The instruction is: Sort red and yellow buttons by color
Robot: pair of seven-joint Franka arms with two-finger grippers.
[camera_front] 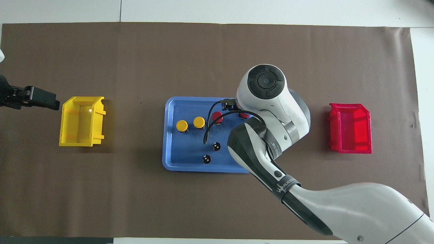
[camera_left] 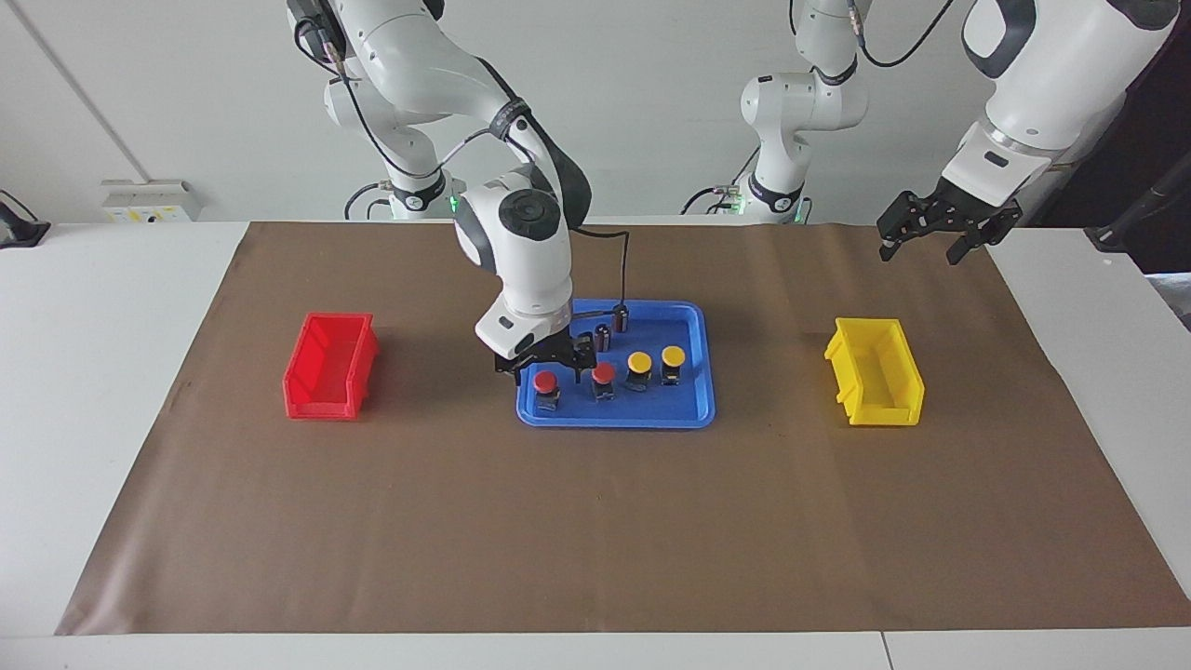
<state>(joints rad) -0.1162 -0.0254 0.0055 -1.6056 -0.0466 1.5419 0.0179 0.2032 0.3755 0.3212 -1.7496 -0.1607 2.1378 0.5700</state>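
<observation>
Only partly visible from overhead, one red button (camera_left: 546, 382) sits under the right arm's wrist; the other red one (camera_left: 604, 373) and two yellow buttons (camera_left: 656, 359) line up beside it in the blue tray (camera_left: 693, 414). Right gripper (camera_left: 545, 368) hangs spread above that end button. Left gripper (camera_left: 923, 245) waits, fingers apart, above the mat by the yellow bin (camera_left: 876, 372).

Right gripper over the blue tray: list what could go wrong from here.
1. The right gripper is open over the end red button, and the second red button stands close beside it; a finger may knock it over.
2. The two dark cylinders stand near the wrist and its cable, which may topple them.
</observation>
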